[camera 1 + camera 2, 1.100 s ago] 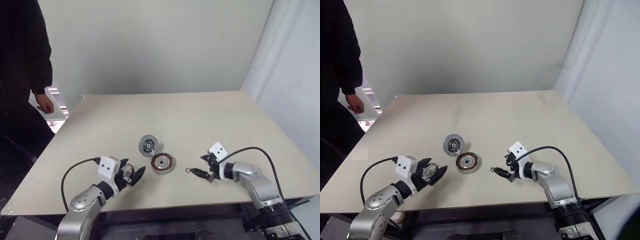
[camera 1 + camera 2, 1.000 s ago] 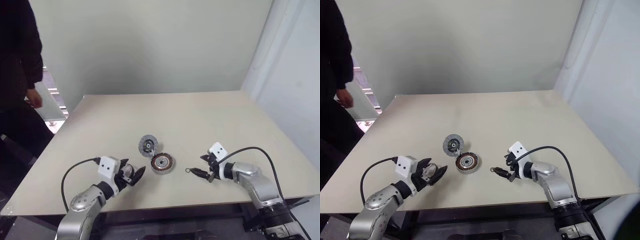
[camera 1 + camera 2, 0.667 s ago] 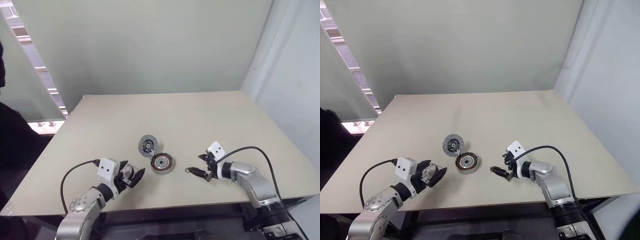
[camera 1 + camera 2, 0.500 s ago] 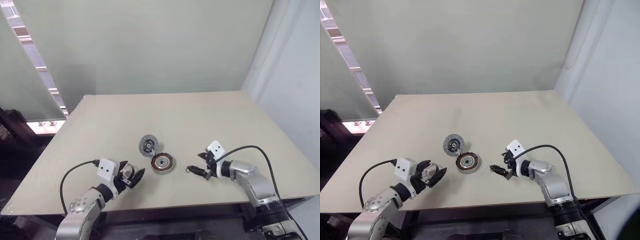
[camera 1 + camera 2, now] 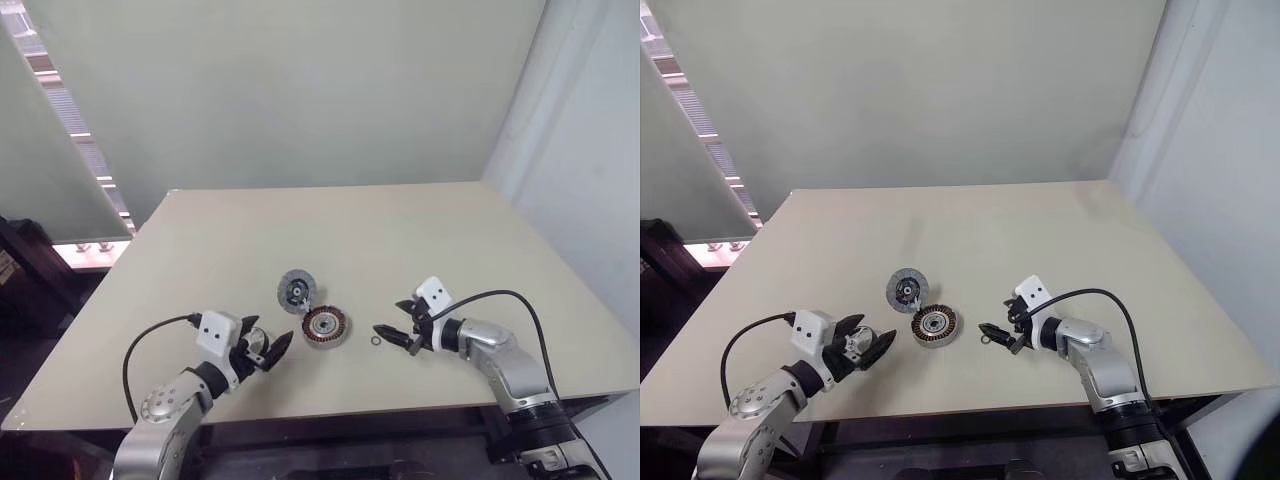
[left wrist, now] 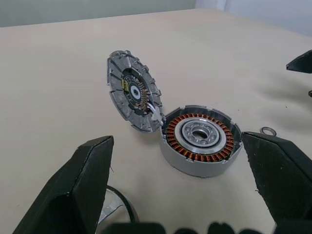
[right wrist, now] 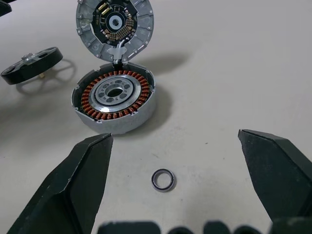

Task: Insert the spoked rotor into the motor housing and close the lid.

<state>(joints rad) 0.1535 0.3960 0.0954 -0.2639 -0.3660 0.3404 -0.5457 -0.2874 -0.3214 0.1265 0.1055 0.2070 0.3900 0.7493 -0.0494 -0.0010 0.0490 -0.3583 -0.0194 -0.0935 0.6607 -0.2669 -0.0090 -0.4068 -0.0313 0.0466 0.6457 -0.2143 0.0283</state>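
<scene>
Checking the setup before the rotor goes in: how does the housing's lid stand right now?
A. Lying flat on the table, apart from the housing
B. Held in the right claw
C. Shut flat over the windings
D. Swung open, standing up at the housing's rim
D: the lid stands tilted up at the edge of the motor housing, leaving the copper windings and silvery centre uncovered.
</scene>
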